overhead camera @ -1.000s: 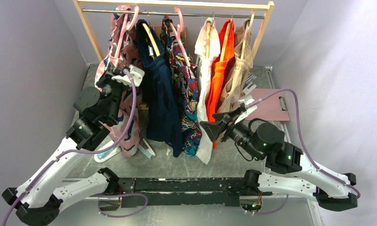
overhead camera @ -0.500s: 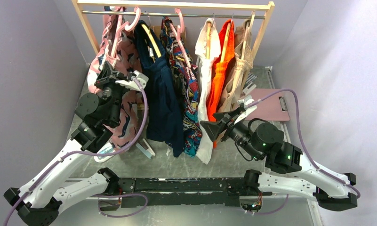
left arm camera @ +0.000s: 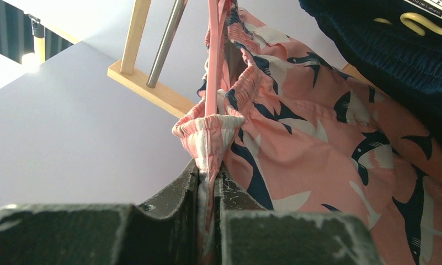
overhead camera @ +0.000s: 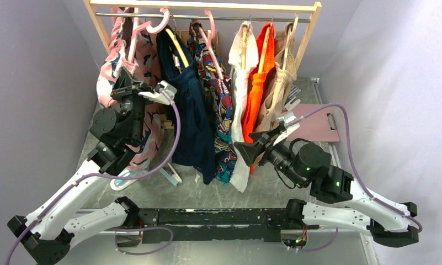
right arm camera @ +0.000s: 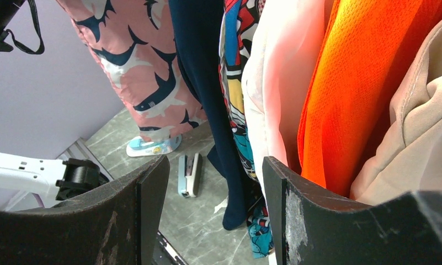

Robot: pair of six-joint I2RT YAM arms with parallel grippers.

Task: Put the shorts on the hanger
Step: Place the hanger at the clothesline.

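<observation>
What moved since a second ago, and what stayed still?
The left gripper, shut on the waistband of the shorts, rose toward the rail, pulling the shorts up by the pink hanger. The right gripper stayed open and still beside the orange garment.

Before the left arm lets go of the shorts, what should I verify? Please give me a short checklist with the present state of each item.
1. Grip: the left pincer is shut on the waistband of the shorts: ok.
2. Fit: an arm of the pink hanger goes into the waistband: ok.
3. Hook: the hanger's hook sits over the rail: cannot tell. The top view shows the hook at the rail, but not whether it rests on it.
4. Other arm: the right pincer is open and holds nothing: ok.
</observation>
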